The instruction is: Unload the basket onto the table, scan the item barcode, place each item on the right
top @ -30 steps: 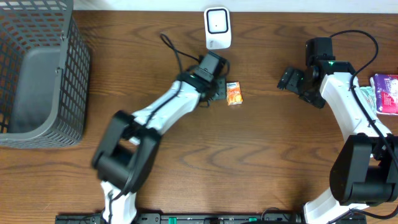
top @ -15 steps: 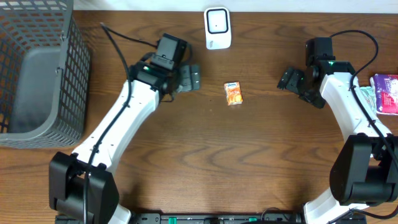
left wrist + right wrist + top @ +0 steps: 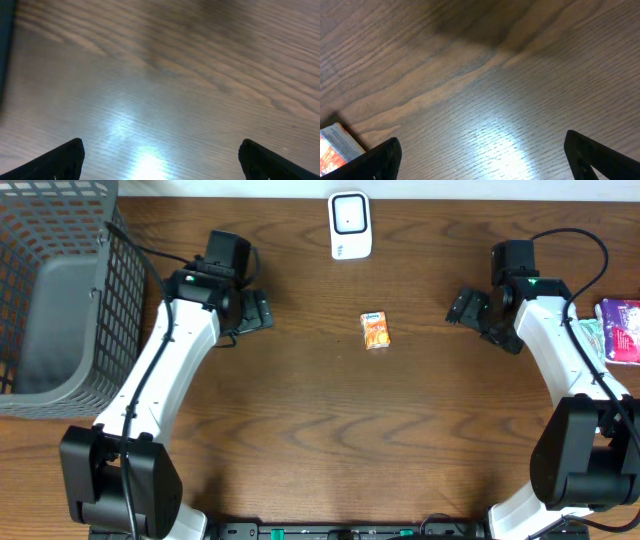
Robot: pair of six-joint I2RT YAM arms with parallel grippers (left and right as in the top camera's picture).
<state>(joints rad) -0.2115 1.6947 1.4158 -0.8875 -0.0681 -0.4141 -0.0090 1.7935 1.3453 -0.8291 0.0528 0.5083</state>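
A small orange box (image 3: pixel 376 330) lies flat on the wooden table, just below the white barcode scanner (image 3: pixel 350 225) standing at the back edge. My left gripper (image 3: pixel 258 311) hovers well to the left of the box, open and empty. In the left wrist view its fingertips (image 3: pixel 64 159) stand wide apart over bare wood. To the right of the box, my right gripper (image 3: pixel 463 307) is open too, with nothing between its fingers. A corner of the orange box (image 3: pixel 335 146) shows at the lower left of the right wrist view.
A grey wire basket (image 3: pixel 60 300) fills the far left of the table. Purple and green packages (image 3: pixel 618 330) lie at the right edge. A black cable runs along the left arm.
My left gripper opened, leaving the orange box on the table, and the arm drew back to the left. The box and the right arm have stayed put.
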